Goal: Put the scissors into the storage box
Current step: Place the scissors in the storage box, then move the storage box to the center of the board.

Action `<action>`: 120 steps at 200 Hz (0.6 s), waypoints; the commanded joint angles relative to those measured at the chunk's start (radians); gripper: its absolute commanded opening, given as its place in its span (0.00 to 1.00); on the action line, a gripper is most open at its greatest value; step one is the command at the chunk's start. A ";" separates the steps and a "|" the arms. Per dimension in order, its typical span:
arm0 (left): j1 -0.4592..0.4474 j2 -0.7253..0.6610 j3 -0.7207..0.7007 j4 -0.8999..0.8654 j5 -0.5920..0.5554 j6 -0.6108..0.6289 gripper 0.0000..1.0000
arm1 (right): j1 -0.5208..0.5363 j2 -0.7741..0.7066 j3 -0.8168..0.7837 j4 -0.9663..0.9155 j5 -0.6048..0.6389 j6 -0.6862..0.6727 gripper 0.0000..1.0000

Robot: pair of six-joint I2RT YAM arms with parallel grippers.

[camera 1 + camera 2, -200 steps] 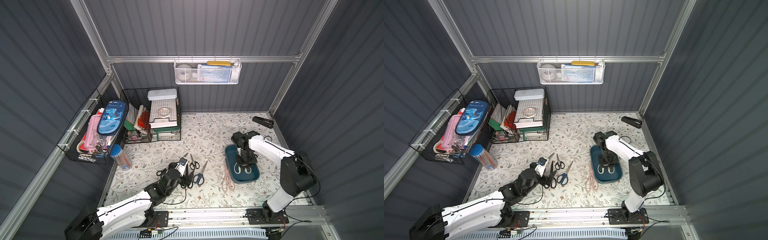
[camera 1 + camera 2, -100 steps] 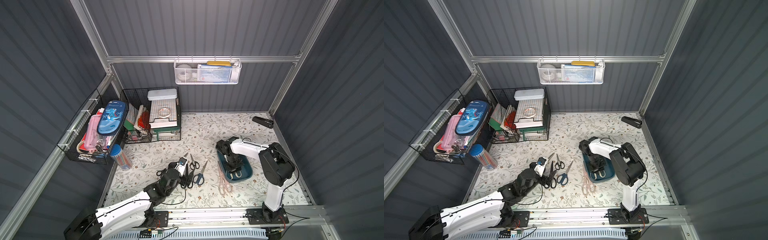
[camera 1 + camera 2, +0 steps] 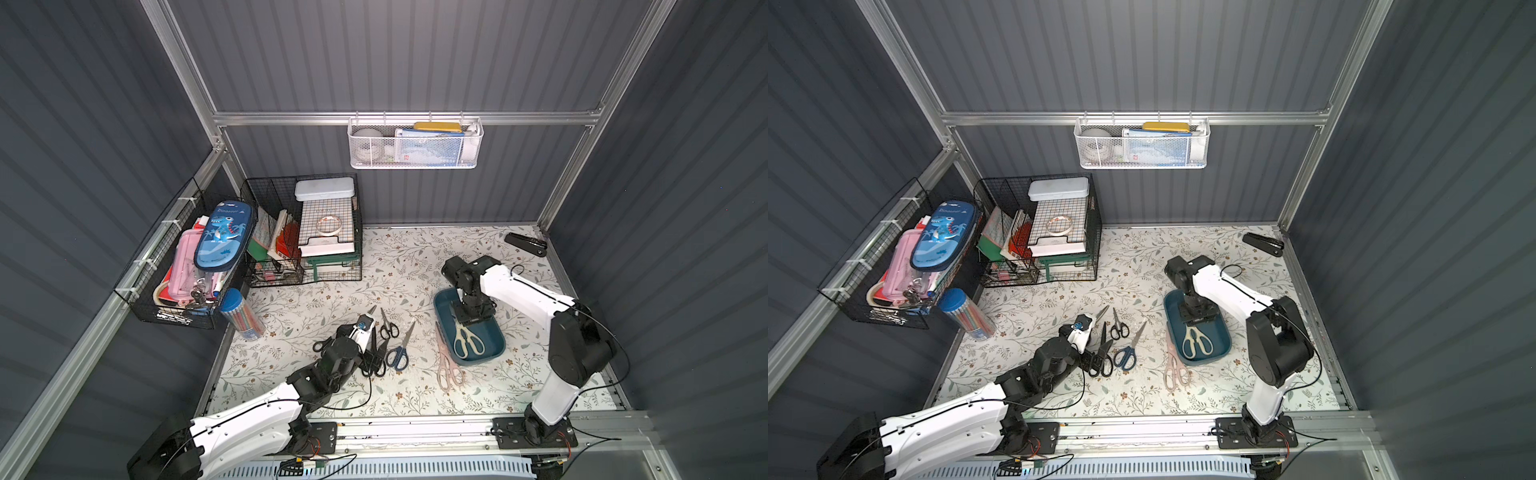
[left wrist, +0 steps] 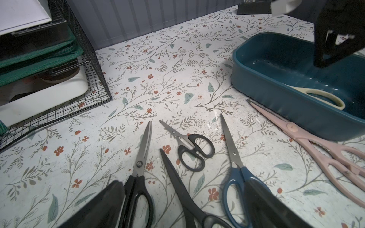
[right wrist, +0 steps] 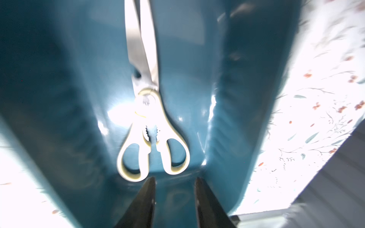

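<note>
Cream kitchen shears lay flat inside the teal storage box. The right tool hung over them with its jaws apart, gripping nothing. Pink shears lay on the floral tabletop just beside the box's outer wall. The left tool hovered, jaws wide apart, over a cluster of scissors, including a small black-handled pair and a blue-handled pair.

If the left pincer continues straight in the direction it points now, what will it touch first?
Most likely the all-black scissors, dark blades included: they lie directly ahead of the left pincer, between its open jaws. The small black-handled pair lies further on. How high the pincer hangs is unclear.
</note>
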 commanded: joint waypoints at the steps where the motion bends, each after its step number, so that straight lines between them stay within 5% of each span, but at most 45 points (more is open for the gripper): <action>1: 0.001 -0.020 0.011 -0.018 -0.015 -0.016 1.00 | 0.037 -0.074 -0.001 0.046 -0.179 -0.018 0.35; 38: 0.000 -0.049 0.002 -0.015 -0.019 -0.019 0.99 | 0.207 -0.117 -0.075 0.213 -0.205 0.020 0.37; 120: 0.000 -0.043 0.006 -0.024 -0.028 -0.023 0.99 | 0.204 0.251 0.153 0.121 -0.057 0.101 0.35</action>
